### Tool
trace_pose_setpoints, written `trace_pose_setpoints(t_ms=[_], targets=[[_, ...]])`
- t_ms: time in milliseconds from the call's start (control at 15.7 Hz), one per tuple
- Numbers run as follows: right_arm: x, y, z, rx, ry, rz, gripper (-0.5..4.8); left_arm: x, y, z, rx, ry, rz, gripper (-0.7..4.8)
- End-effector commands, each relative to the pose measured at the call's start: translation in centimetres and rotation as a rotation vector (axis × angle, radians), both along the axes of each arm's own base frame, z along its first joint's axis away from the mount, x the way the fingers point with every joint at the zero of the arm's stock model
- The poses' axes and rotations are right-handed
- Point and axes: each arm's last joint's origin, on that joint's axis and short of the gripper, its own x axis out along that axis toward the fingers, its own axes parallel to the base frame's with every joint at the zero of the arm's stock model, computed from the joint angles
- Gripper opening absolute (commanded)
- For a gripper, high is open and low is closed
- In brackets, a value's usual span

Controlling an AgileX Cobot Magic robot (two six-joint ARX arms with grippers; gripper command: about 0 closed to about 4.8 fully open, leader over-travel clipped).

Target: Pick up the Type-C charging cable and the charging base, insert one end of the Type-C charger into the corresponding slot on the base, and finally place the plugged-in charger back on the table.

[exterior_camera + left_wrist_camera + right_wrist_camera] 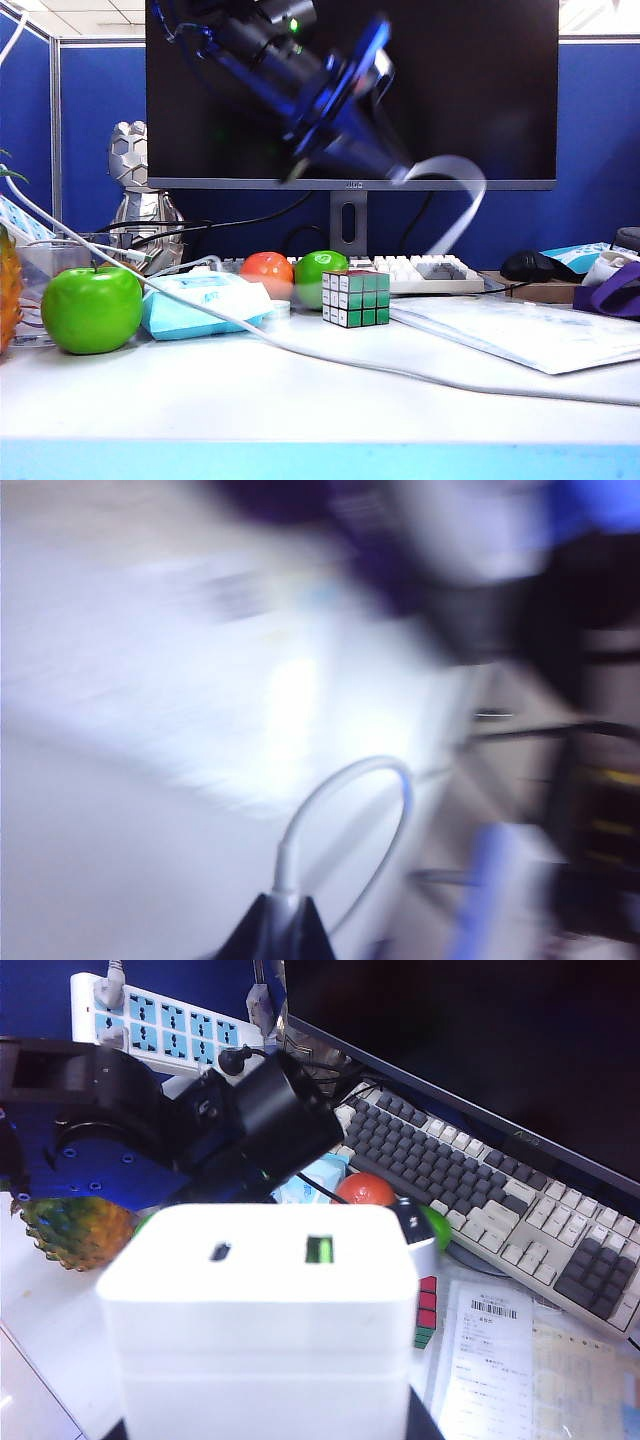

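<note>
My left gripper (398,172) hangs blurred high in front of the monitor, shut on one plug end of the thin white Type-C charging cable (465,182), which loops down behind it. In the left wrist view the dark jaws of the left gripper (286,920) pinch the plug, and the Type-C charging cable (372,776) arcs away from it. My right gripper (270,1432) is shut on the white charging base (260,1310), whose two slots face the camera. The left arm (150,1135) hovers just beyond the base. The right gripper and base are out of the exterior view.
On the white table (300,420) lie a green apple (92,308), a pale blue packet (205,303), a Rubik's cube (356,297), a thick white cable (300,346) and a paper sleeve (520,330). A keyboard (430,272) and monitor (450,90) stand behind.
</note>
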Motion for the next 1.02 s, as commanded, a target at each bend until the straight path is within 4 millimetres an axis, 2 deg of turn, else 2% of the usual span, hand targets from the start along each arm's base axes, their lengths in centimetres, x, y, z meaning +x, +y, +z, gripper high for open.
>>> trace_pose_setpoints(t_ms=[64,255,446,509,573,637,764,1019], targets=[[-0.2,-0.1,0.5,0.017,-0.032,0.002,-0.05,-0.9,0.7,-0.8,0.223,-0.104,-0.041,0.17],[-0.2,-0.1,0.5,0.018,-0.033,0.002,-0.05,-0.8,1.0,-2.1,0.344,-0.116,-0.045,0.16],[-0.2,-0.1,0.5,0.019,-0.033,0.002,-0.06,0.0,0.3,-4.9,0.376,-0.066,-0.05,0.17],[-0.2,-0.1,0.5,0.019,-0.033,0.002,-0.05,0.4,0.0,-6.2,0.386,-0.051,-0.053,0.17],[-0.2,-0.1,0.5,0.019,-0.033,0.002,-0.06,1.0,-0.6,-8.6,0.403,-0.033,-0.061,0.32],[-0.2,-0.1,0.5,0.019,-0.033,0.002,-0.06,1.1,-0.7,-9.1,0.406,-0.027,-0.062,0.55],[-0.2,-0.1,0.5,0.018,-0.033,0.002,-0.05,1.4,-0.9,-10.0,0.411,-0.048,-0.082,2.9],[-0.2,-0.1,0.5,0.018,-0.032,0.002,-0.06,1.3,-0.7,-8.8,0.4,-0.148,-0.158,2.77]])
